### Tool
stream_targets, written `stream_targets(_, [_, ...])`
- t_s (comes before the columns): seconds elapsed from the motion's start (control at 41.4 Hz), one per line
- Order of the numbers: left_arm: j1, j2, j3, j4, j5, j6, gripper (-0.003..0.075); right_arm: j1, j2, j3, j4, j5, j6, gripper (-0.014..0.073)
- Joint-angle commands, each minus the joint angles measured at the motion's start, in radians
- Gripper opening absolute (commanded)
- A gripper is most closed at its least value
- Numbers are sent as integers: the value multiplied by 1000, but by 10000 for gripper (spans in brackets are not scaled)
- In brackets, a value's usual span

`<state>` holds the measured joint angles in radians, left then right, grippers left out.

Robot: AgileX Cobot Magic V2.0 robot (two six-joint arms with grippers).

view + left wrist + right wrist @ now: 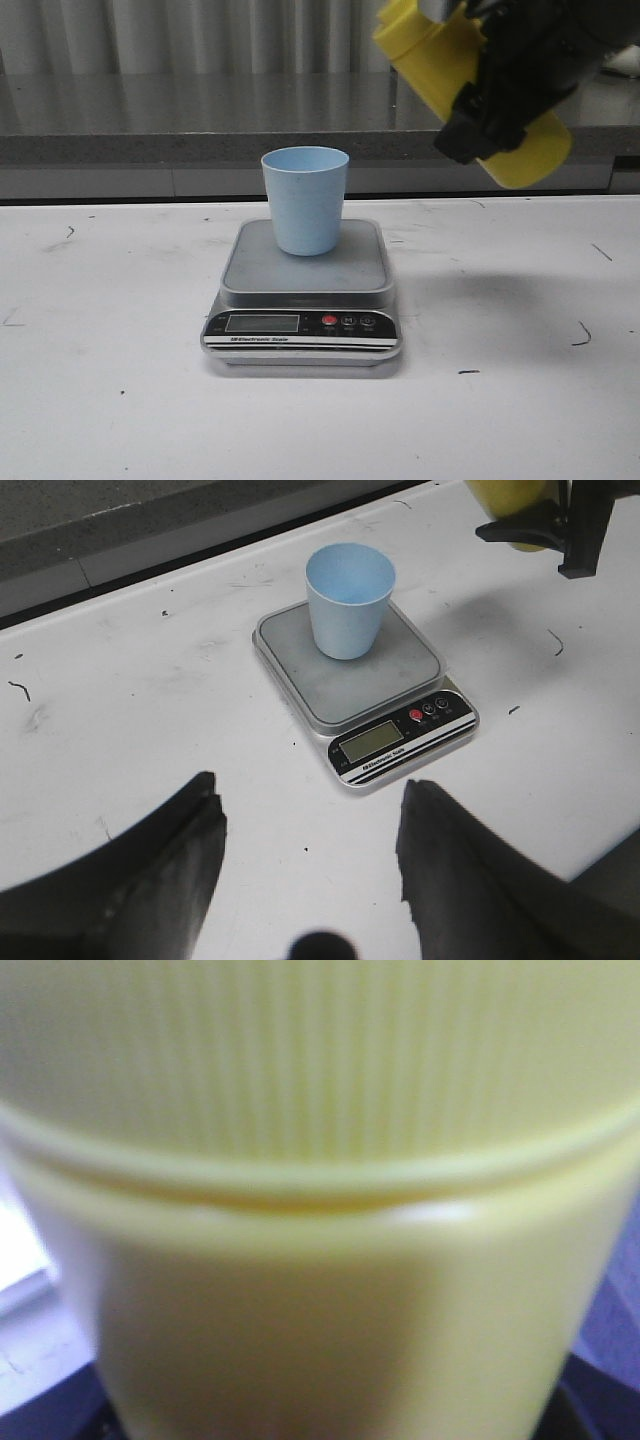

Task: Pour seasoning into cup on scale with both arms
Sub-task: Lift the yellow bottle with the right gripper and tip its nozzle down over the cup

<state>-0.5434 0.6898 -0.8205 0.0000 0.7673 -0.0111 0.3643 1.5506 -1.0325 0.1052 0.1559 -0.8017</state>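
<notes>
A scuffed white table (pixel 110 400) fronts a grey ledge (pixel 150 125) and pale ribbed wall (pixel 200 35).

My right claw (pixel 520 90) grips the yellow seasoning bottle (pixel 440 60) in the upper right of the front view, lifted and tilted, its ribbed cap end pointing up-left. At centre frame, the pale blue cup (pixel 305 198) stands upright and open on the rear of the silver scale (pixel 303 300), whose black button panel faces the camera.
</notes>
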Motion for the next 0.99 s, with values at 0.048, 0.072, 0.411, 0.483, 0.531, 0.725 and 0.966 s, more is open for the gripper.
stream_targets(0.048, [-5,2,-26,-6,-74,2,386,51,6,-203,-123,127,-12,360])
stream_targets(0.072, [-5,2,-26,-6,-74,2,386,58,19,-233,-156,161,7,360])
stream_targets(0.411, [-5,2,-26,-6,-74,2,386,162,170,-441,-1047,490,403,309])
stream_targets(0.483, [-5,2,-26,-6,-74,2,386,172,187,-441,-1166,488,403,309])
stream_targets(0.531, [-5,2,-26,-6,-74,2,386,176,193,-441,-1230,486,403,309])
stream_targets(0.725, [-5,2,-26,-6,-74,2,386,177,196,-441,-1435,446,403,309])
stream_targets(0.966, [-5,2,-26,-6,-74,2,386,177,196,-441,-1586,392,401,309])
